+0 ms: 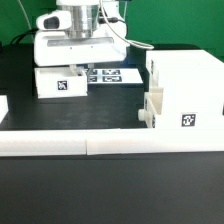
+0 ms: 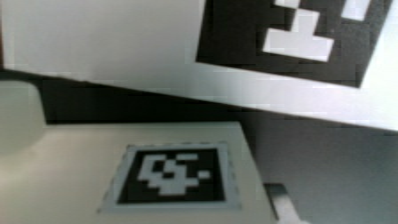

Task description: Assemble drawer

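One small white open-top tray (image 1: 60, 83) with a square tag stands on the black table at the back left. It fills the lower left of the wrist view (image 2: 173, 175), very close. My gripper (image 1: 75, 50) sits directly on top of it, and its fingertips are hidden behind the tray in the exterior view. In the wrist view one finger (image 2: 285, 200) lies right beside the tray's side wall; I cannot tell if it touches. The large boxy housing (image 1: 185, 80) stands at the exterior view's right. The second small tray (image 1: 150, 108) sits against the housing's left side.
The marker board (image 1: 105, 74) lies flat just to the exterior view's right of the gripped-over tray, and one of its tags shows in the wrist view (image 2: 294, 35). A long low white border wall (image 1: 100, 142) runs along the front.
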`<state>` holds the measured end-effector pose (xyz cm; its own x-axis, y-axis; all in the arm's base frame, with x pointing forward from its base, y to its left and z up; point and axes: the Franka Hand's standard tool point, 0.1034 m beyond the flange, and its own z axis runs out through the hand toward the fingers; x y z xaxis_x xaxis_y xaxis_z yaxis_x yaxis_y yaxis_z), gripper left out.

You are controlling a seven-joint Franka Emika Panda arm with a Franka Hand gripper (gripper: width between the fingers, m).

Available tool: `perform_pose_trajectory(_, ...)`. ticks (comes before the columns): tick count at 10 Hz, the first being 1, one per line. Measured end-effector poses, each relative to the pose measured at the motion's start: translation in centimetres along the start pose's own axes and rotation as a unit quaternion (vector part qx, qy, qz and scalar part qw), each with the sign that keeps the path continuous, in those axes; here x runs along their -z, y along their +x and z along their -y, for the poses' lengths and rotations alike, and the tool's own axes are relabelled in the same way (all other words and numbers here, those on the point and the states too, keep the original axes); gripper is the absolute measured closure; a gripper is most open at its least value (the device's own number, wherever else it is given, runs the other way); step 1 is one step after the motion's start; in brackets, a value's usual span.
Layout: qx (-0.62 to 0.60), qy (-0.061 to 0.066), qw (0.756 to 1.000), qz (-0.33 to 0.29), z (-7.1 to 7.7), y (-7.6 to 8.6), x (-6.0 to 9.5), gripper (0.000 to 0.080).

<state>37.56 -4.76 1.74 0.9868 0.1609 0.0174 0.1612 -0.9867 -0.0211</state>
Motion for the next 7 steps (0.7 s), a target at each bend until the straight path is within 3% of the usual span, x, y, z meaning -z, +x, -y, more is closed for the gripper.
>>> perform_pose_trajectory(1, 0.01, -0.001, 1.0, -0.006, 1.0, 1.3, 1.5, 0.0757)
perform_pose_trajectory(3, 0.013, 0.001, 1.0, -0.006, 2.1, 3.0, 2.5, 0.0757)
perform_pose_trajectory(4, 0.02, 0.001, 1.0, -0.009, 2.4, 4.6, 3.2, 0.0757)
perform_pose_trajectory(7, 0.064, 0.0, 0.998, -0.019, 1.5, 7.9, 4.2, 0.0757)
